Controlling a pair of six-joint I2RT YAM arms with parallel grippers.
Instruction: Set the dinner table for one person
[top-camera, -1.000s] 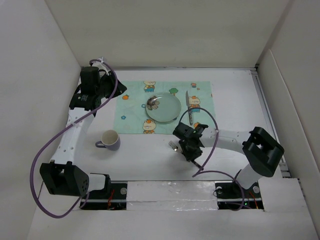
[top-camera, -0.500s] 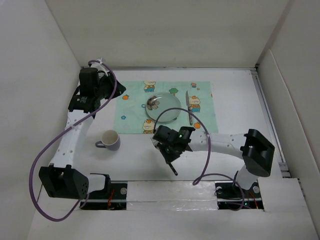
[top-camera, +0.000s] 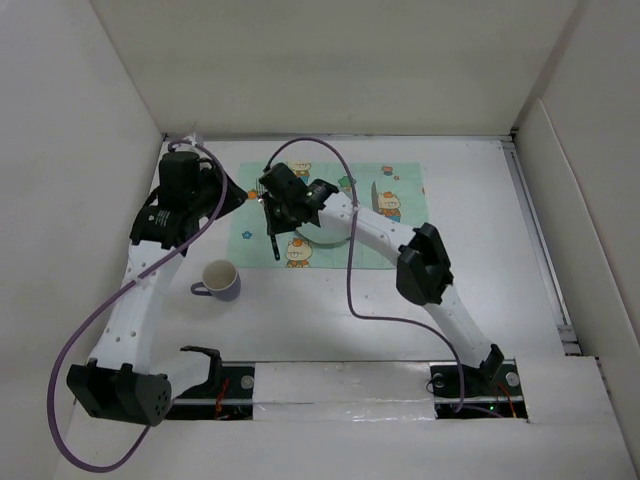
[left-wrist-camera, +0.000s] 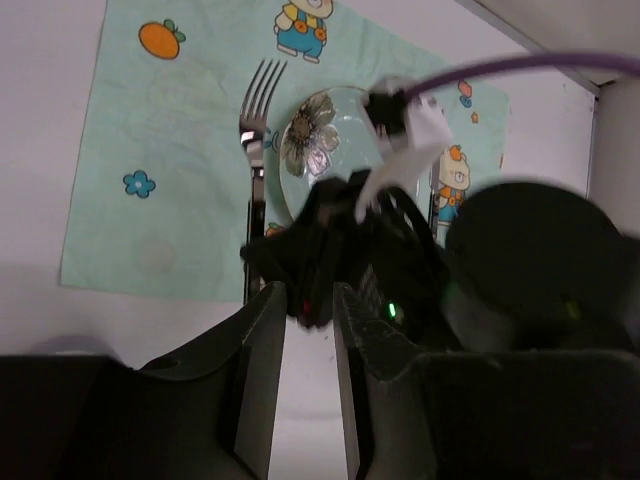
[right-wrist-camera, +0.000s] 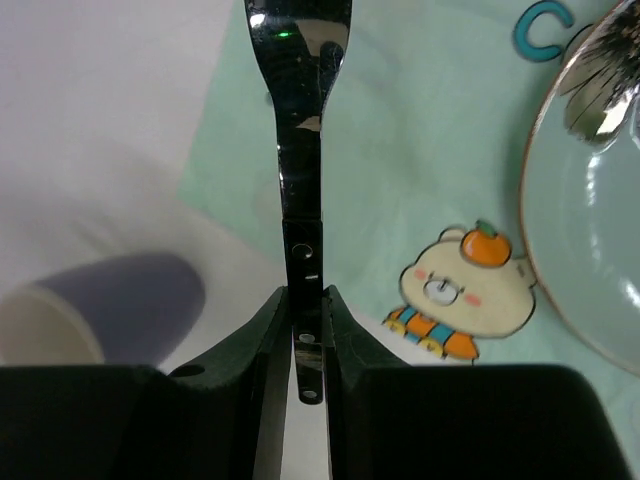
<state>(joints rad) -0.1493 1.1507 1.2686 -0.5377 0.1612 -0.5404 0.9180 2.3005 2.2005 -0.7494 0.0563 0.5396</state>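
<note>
A: Start with the right gripper (right-wrist-camera: 304, 300). How do its jaws stand?

B: Nearly together, pinched on the handle of a fork (right-wrist-camera: 300, 150). The metal fills the gap between the fingers (right-wrist-camera: 268, 340). They grip low on the handle, with only the short end and its hole poking out behind them.

A: Which way does the fork run?

B: Tines away from the arm bases, handle toward them. From the left wrist view it sits just left of the glass plate (left-wrist-camera: 340, 110), over the mint-green placemat (top-camera: 250, 250). Whether it touches the mat or hangs just above it, I cannot tell.

A: And the left gripper (left-wrist-camera: 308, 300)?

B: Its jaws are a little apart with nothing between them. It points across at the right gripper from the mat's left side, near but not touching.

A: Where is the dinner table (top-camera: 460, 300) in all this?

B: Under both grippers, spreading wide on every side. The right gripper is over the far left part of it, above the mat. The placemat shows just left of the fork, and the handle end lies about at the mat's near edge.

A: Anything else nearby?

B: A purple mug (top-camera: 220, 280) stands upright on the bare table, near the mat's near left corner and apart from the fork. A knife (top-camera: 374, 195) lies on the mat just right of the plate, its near part hidden behind the right arm.
</note>
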